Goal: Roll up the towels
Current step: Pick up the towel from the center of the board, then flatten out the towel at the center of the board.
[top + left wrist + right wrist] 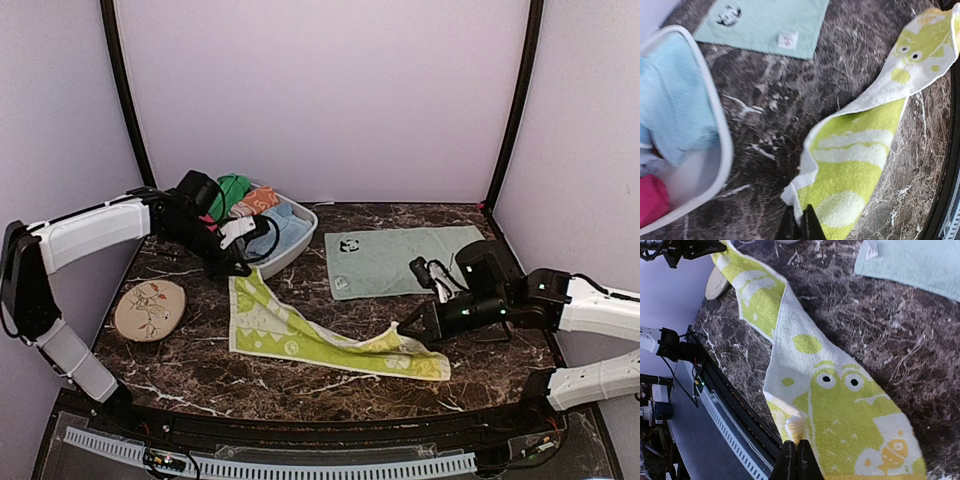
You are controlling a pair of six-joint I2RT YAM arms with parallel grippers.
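The yellow-lime patterned towel [320, 335] is held up stretched above the marble table [200, 375], from near the basket to the front right. My left gripper [238, 268] is shut on its far-left corner; in the left wrist view the black fingers [799, 207] pinch the white edge of the towel [860, 165]. My right gripper [405, 330] is shut on the other end, holding a small bunched fold [796, 442] beside the frog print [850, 410]. The pale mint towel with the panda patch [400, 258] lies flat behind it. A hot-pink towel [652, 200] sits in the basket.
A white basket [305, 222] at the back left holds blue, green and orange cloths. A round wooden plate [150, 308] lies at the left. The table's black front edge [735, 405] runs close under the right gripper.
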